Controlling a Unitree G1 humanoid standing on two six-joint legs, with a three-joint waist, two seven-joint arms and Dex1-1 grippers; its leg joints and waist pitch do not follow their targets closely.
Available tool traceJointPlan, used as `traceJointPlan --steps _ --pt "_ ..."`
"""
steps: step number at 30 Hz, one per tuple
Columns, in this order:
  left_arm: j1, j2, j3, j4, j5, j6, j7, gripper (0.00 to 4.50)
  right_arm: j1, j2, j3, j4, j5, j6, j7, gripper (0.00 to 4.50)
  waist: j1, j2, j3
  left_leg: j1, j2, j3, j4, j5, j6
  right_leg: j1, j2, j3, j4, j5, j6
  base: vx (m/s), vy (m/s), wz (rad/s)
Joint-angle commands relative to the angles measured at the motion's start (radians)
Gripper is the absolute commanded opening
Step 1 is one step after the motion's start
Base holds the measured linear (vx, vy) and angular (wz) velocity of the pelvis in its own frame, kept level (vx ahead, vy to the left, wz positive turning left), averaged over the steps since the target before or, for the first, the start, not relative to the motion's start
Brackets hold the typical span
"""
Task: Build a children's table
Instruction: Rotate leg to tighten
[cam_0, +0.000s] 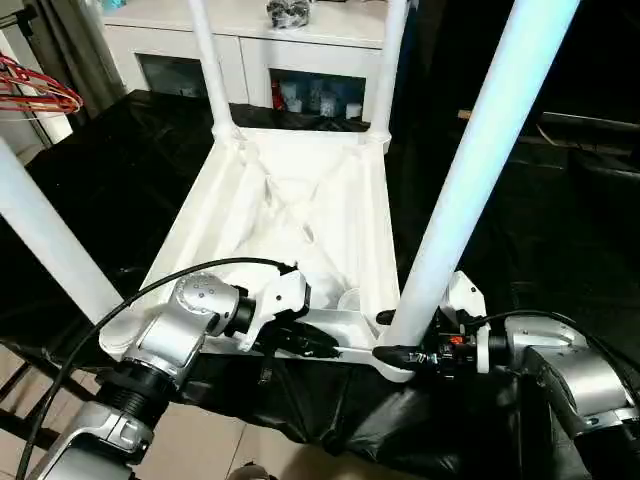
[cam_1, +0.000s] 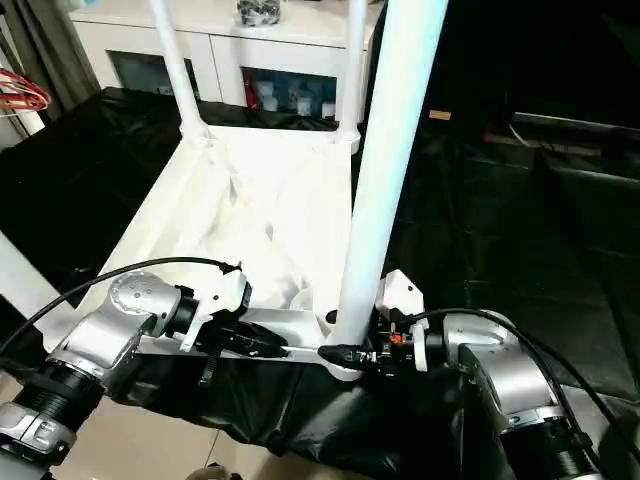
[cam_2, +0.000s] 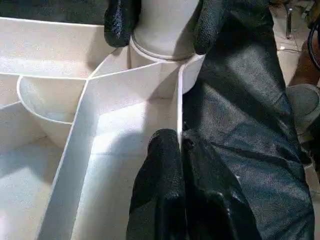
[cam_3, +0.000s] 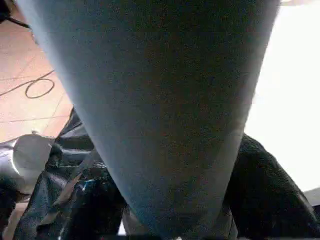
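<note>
Left hand (cam_2: 172, 165) clenched on the top's (cam_0: 300, 200) thin near rim, black fingers pinching the wall. Right hand (cam_0: 395, 335) grasped the near-right leg (cam_0: 470, 170) just above its round corner socket (cam_2: 160, 55). White ribbed plastic top lay upside down on black sheet (cam_0: 120, 180); smooth tapered legs stood upright. Cabinet (cam_0: 260, 40) behind.

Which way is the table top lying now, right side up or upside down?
Upside down. The table top shows its ribbed underside facing up, and the legs rise upward from its corner sockets.
</note>
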Motion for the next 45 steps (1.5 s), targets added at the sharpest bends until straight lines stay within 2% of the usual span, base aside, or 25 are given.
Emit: traceJointPlan --steps 1,5,8,9,10,11,14,16,18,19,20,23,24,25,28,30,35,36,38,39,40,41,42,43,45 --pt "-0.037 -0.029 0.045 0.0 0.005 0.008 0.123 0.0 0.003 0.039 0.033 0.03 0.006 0.013 -0.029 2.34 -0.001 -0.016 -0.056 0.006 0.002 0.009 -0.069 -0.248 0.03 0.045 -0.039 0.029 -0.073 -0.301 -0.174 0.0 0.0 0.0" --pt "-0.028 -0.067 0.059 -0.01 0.023 0.03 0.226 0.0 -0.009 0.089 0.019 0.089 -0.045 -0.026 -0.149 2.13 -0.009 -0.018 -0.054 0.007 0.0 0.006 -0.074 -0.268 0.009 0.043 -0.041 0.028 -0.08 -0.362 -0.15 0.0 0.0 0.0" --pt "0.005 -0.106 0.057 -0.045 0.033 0.061 0.295 0.0 -0.028 0.149 0.008 0.159 -0.097 -0.032 -0.291 2.05 -0.023 -0.023 -0.05 -0.002 -0.005 0.0 -0.081 -0.285 -0.004 0.05 -0.042 0.022 -0.085 -0.431 -0.117 0.0 0.0 0.0" --pt "0.011 -0.115 0.057 -0.052 0.036 0.069 0.313 0.0 -0.032 0.162 0.005 0.171 -0.102 -0.04 -0.311 2.03 -0.031 -0.023 -0.049 -0.002 -0.005 -0.001 -0.082 -0.295 -0.006 0.049 -0.043 0.022 -0.09 -0.45 -0.106 0.0 0.0 0.0" --pt "0.011 -0.115 0.057 -0.052 0.036 0.069 0.313 0.0 -0.032 0.162 0.005 0.171 -0.102 -0.04 -0.311 2.01 -0.036 -0.022 -0.049 0.004 -0.005 -0.001 -0.08 -0.316 -0.003 0.044 -0.042 0.022 -0.095 -0.466 -0.102 0.0 0.0 0.0" --pt "0.018 -0.147 0.054 -0.055 0.047 0.082 0.373 0.0 -0.048 0.201 -0.005 0.209 -0.118 -0.052 -0.38 1.99 -0.038 -0.025 -0.05 0.005 -0.004 -0.001 -0.08 -0.321 -0.001 0.043 -0.042 0.022 -0.095 -0.468 -0.102 0.0 0.0 0.0" --pt "0.015 -0.192 0.048 -0.05 0.058 0.093 0.434 0.0 -0.078 0.255 -0.021 0.259 -0.133 -0.04 -0.48 1.97 -0.055 -0.027 -0.045 0.005 -0.008 -0.002 -0.082 -0.346 -0.005 0.041 -0.038 0.017 -0.1 -0.505 -0.099 0.0 0.0 0.0" --pt "0.004 -0.228 0.039 -0.036 0.076 0.092 0.479 0.0 -0.108 0.297 -0.034 0.313 -0.161 -0.052 -0.57 1.97 -0.064 -0.026 -0.043 0.006 -0.01 -0.005 -0.083 -0.368 -0.006 0.04 -0.04 0.015 -0.108 -0.559 -0.077 0.0 0.0 0.0" --pt "-0.003 -0.242 0.038 -0.028 0.081 0.092 0.499 0.0 -0.121 0.314 -0.041 0.332 -0.167 -0.051 -0.61 1.96 -0.068 -0.024 -0.044 0.006 -0.012 -0.007 -0.084 -0.37 -0.007 0.041 -0.04 0.012 -0.112 -0.566 -0.065 0.0 0.0 0.0" --pt "-0.012 -0.269 0.031 -0.019 0.084 0.095 0.521 0.0 -0.142 0.35 -0.052 0.361 -0.174 -0.058 -0.675 1.96 -0.067 -0.022 -0.045 0.01 -0.011 -0.007 -0.084 -0.376 -0.006 0.038 -0.039 0.012 -0.114 -0.561 -0.065 0.0 0.0 0.0" --pt "-0.014 -0.277 0.027 -0.018 0.086 0.097 0.527 0.0 -0.148 0.366 -0.055 0.365 -0.176 -0.061 -0.695 1.96 -0.069 -0.024 -0.044 0.01 -0.012 -0.005 -0.084 -0.382 -0.006 0.035 -0.038 0.013 -0.115 -0.56 -0.066 0.0 0.0 0.0" --pt "-0.014 -0.281 0.017 -0.02 0.094 0.093 0.528 0.0 -0.152 0.383 -0.052 0.365 -0.187 -0.075 -0.717 1.96 -0.071 -0.023 -0.045 0.014 -0.012 -0.006 -0.085 -0.396 -0.004 0.034 -0.037 0.013 -0.118 -0.56 -0.065 0.0 0.0 0.0" --pt "-0.012 -0.279 0.013 -0.018 0.097 0.084 0.52 0.0 -0.151 0.382 -0.049 0.365 -0.192 -0.086 -0.706 1.96 -0.074 -0.019 -0.046 0.015 -0.012 -0.005 -0.086 -0.398 -0.002 0.034 -0.036 0.014 -0.118 -0.539 -0.072 0.0 0.0 0.0" --pt "-0.009 -0.275 0.01 -0.019 0.1 0.077 0.516 0.0 -0.148 0.378 -0.052 0.366 -0.19 -0.081 -0.694 2.52 -0.073 -0.017 -0.047 0.015 -0.011 -0.005 -0.087 -0.393 0.001 0.036 -0.034 0.015 -0.114 -0.51 -0.08 0.0 0.0 0.0" --pt "-0.002 -0.267 0.004 -0.025 0.102 0.065 0.505 0.0 -0.139 0.359 -0.046 0.364 -0.195 -0.079 -0.665 2.71 -0.073 -0.02 -0.047 0.016 -0.01 -0.002 -0.088 -0.389 0.009 0.035 -0.033 0.017 -0.112 -0.475 -0.099 0.0 0.0 0.0" --pt "0.005 -0.258 0.001 -0.037 0.097 0.06 0.486 0.0 -0.131 0.338 -0.04 0.356 -0.214 -0.096 -0.669 3.09 -0.07 -0.023 -0.049 0.017 -0.008 0.001 -0.086 -0.37 0.011 0.036 -0.032 0.022 -0.107 -0.429 -0.116 0.0 0.0 0.0" --pt "0.021 -0.225 0.0 -0.059 0.087 0.054 0.444 0.0 -0.093 0.258 -0.06 0.287 -0.201 -0.152 -0.603 3.13 -0.057 -0.022 -0.053 0.016 -0.005 0.005 -0.084 -0.326 0.023 0.044 -0.033 0.025 -0.099 -0.356 -0.136 0.0 0.0 0.0" --pt "0.025 -0.209 0.0 -0.064 0.086 0.051 0.429 0.0 -0.064 0.212 -0.076 0.237 -0.173 -0.173 -0.536 3.13 -0.052 -0.022 -0.054 0.02 -0.003 0.01 -0.08 -0.314 0.036 0.04 -0.03 0.028 -0.097 -0.316 -0.152 0.0 0.0 0.0" --pt "0.026 -0.199 0.0 -0.064 0.083 0.048 0.417 0.0 -0.04 0.166 -0.093 0.2 -0.145 -0.18 -0.471 3.13 -0.048 -0.023 -0.056 0.02 -0.004 0.013 -0.077 -0.302 0.047 0.042 -0.029 0.029 -0.093 -0.29 -0.162 0.0 0.0 0.0" --pt "0.026 -0.186 -0.001 -0.063 0.081 0.041 0.401 0.0 -0.007 0.099 -0.124 0.151 -0.099 -0.179 -0.379 3.13 -0.041 -0.024 -0.057 0.02 -0.001 0.014 -0.075 -0.281 0.059 0.044 -0.027 0.03 -0.09 -0.259 -0.168 0.0 0.0 0.0" --pt "0.027 -0.182 -0.001 -0.065 0.08 0.039 0.396 0.0 0.003 0.081 -0.134 0.136 -0.087 -0.177 -0.353 3.13 -0.031 -0.025 -0.059 0.02 0.002 0.016 -0.072 -0.257 0.071 0.045 -0.028 0.031 -0.085 -0.224 -0.178 0.0 0.0 0.0" --pt "0.028 -0.177 -0.002 -0.066 0.079 0.037 0.388 0.0 0.017 0.051 -0.149 0.118 -0.068 -0.169 -0.315 3.13 -0.029 -0.026 -0.059 0.02 0.002 0.017 -0.071 -0.245 0.075 0.044 -0.027 0.032 -0.083 -0.207 -0.185 0.0 0.0 0.0" --pt "0.03 -0.166 -0.004 -0.069 0.076 0.035 0.371 0.0 0.041 -0.006 -0.179 0.092 -0.038 -0.157 -0.253 3.13 -0.03 -0.028 -0.061 0.009 0.001 0.015 -0.069 -0.207 0.083 0.053 -0.027 0.031 -0.074 -0.162 -0.198 0.0 0.0 0.0" --pt "0.03 -0.162 -0.003 -0.07 0.075 0.034 0.366 0.0 0.047 -0.024 -0.187 0.087 -0.03 -0.156 -0.237 3.13 -0.026 -0.028 -0.062 0.005 0.002 0.013 -0.067 -0.187 0.091 0.055 -0.029 0.03 -0.071 -0.138 -0.202 0.0 0.0 0.0" --pt "0.032 -0.15 -0.002 -0.069 0.073 0.028 0.35 0.0 0.068 -0.074 -0.214 0.067 -0.007 -0.149 -0.2 3.13 -0.028 -0.029 -0.06 0.001 0.0 0.012 -0.068 -0.192 0.096 0.056 -0.029 0.027 -0.073 -0.165 -0.199 0.0 0.0 0.0"
